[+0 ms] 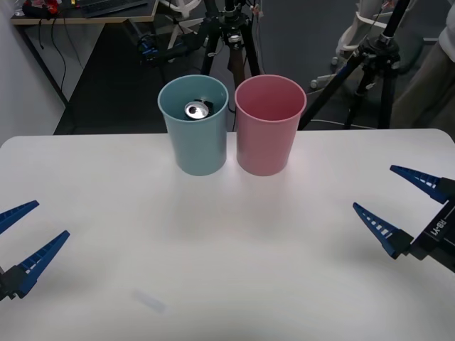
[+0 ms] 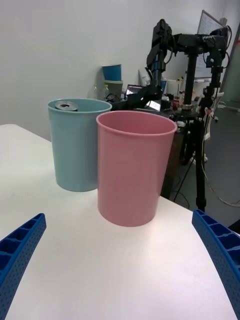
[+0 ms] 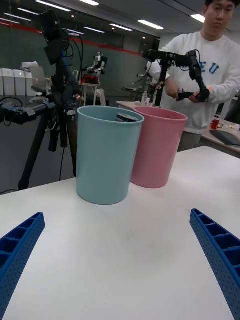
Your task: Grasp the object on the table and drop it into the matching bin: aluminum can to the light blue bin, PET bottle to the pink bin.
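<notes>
- Left gripper (image 1: 20,240) sat at the near left edge of the table (image 1: 227,270), jaws spread wide, nothing between them; we saw the same wide gap in its own wrist view, fingers (image 3: 217,260) apart over bare white tabletop.
- Right gripper (image 1: 398,206) sat at the right edge, a bit farther in than the left one, jaws also wide open and holding nothing; fingers (image 2: 222,255) apart in its wrist view too.
- Outward from both jaws: the two bins stood at the far centre, touching or nearly so, light blue bin (image 1: 194,124) on the left, pink bin (image 1: 269,124) on the right.
- The aluminum can (image 1: 197,109) was already inside the light blue bin, shiny top facing up and sitting high near the rim, seemingly upright; we caught its top poking at rim level in the right wrist view (image 2: 66,105).
- Key relation: the can lay far and ahead of both jaws, toward the middle, down in the bin, not on the table surface; we judged the left arm slightly nearer that bin's side.
- We judged the drop as done, so no grasp seemed called for.
</notes>
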Motion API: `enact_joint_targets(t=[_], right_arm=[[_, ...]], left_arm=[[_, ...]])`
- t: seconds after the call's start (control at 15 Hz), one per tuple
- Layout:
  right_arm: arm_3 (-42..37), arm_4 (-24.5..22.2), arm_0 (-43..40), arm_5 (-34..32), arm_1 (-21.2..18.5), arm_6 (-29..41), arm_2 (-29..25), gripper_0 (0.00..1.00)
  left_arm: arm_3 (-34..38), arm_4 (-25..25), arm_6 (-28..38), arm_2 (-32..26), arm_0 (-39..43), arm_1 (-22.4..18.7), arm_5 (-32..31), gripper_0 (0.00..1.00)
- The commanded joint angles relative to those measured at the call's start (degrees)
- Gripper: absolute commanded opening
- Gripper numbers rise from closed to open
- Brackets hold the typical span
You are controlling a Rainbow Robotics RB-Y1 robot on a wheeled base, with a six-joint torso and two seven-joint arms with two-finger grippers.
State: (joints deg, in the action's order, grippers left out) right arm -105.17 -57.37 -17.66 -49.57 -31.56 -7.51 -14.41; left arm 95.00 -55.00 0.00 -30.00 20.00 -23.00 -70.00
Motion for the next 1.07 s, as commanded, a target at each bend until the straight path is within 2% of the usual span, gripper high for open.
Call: enact_joint_targets(t=[0.07, 1.07], right_arm=[[0.0, 0.0, -3.6, -2.1, 0.0, 0.3, -3.3, 1.00], [0.0, 2.5, -9.3, -5.8, 0.0, 3.7, -7.3, 1.00]], left_arm=[[0.0, 0.0, 0.0, 0.0, 0.0, 0.0, 0.0, 1.00], [0.0, 0.0, 0.0, 0.0, 0.0, 0.0, 0.0, 1.00]])
